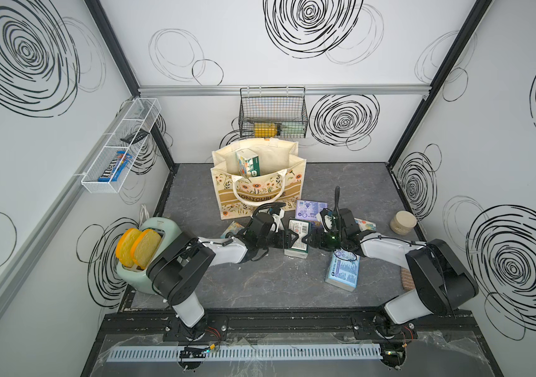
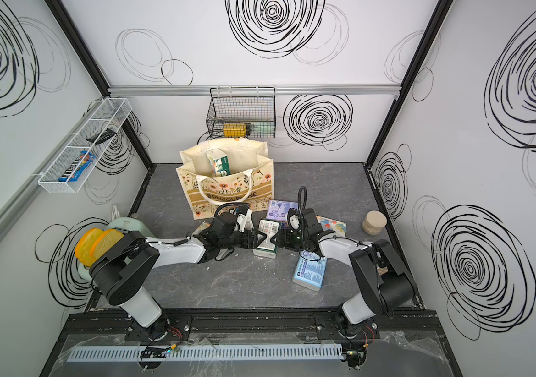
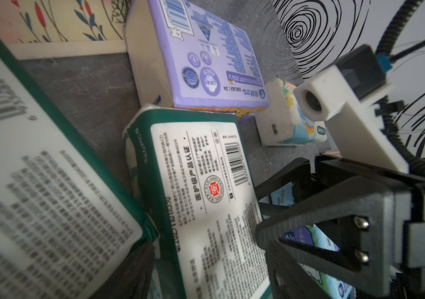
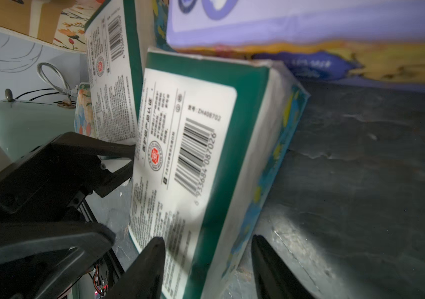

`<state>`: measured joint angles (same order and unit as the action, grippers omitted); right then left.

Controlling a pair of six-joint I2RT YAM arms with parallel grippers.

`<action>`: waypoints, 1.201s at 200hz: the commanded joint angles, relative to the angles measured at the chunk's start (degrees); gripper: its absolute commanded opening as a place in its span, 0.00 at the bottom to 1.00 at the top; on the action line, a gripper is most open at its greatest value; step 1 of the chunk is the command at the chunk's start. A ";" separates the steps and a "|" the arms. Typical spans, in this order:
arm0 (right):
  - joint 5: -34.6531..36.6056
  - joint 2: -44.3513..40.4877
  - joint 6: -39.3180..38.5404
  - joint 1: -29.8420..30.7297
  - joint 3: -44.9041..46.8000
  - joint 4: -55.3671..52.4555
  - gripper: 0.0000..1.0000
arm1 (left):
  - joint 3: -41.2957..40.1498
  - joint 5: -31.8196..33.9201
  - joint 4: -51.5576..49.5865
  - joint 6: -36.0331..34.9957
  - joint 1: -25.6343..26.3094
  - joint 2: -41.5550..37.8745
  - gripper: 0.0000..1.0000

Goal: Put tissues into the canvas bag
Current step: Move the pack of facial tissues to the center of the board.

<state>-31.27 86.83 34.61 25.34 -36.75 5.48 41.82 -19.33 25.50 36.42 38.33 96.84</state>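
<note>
The canvas bag (image 1: 260,192) stands open at the back with one tissue pack (image 1: 248,163) upright inside. Two dark green packs lie together mid-table, one (image 4: 185,155) in front of the other (image 4: 110,64). My right gripper (image 1: 306,240) is closing on the nearer one, which sits tilted, one finger on its label and one under its patterned side. My left gripper (image 1: 289,240) faces it with fingers apart, one of its fingers (image 3: 138,274) in the gap between the two packs. A purple pack (image 1: 310,209), a light blue pack (image 1: 343,271) and a white-and-blue patterned pack (image 1: 366,224) lie around.
A mint toaster (image 1: 149,248) holding two bread slices stands at the left by my left arm. A beige lidded jar (image 1: 403,222) sits at the right wall. A black wire basket (image 1: 273,114) and a white wire shelf (image 1: 119,147) hang on the walls.
</note>
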 commanded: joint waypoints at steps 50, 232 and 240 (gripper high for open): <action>-1.07 -3.90 0.98 4.76 6.14 4.02 0.55 | -6.59 -1.35 6.85 4.60 5.20 -3.49 0.73; 13.57 -32.12 16.69 25.51 24.80 1.39 0.85 | -32.86 12.80 -8.40 7.20 13.00 -37.33 0.80; 13.69 -33.44 16.85 25.54 26.11 2.87 0.86 | -32.77 13.98 -9.15 6.95 13.00 -37.67 0.81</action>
<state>-21.23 57.01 48.64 50.48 -13.61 7.35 9.04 -9.91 19.62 44.31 51.07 60.05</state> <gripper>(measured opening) 0.828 0.795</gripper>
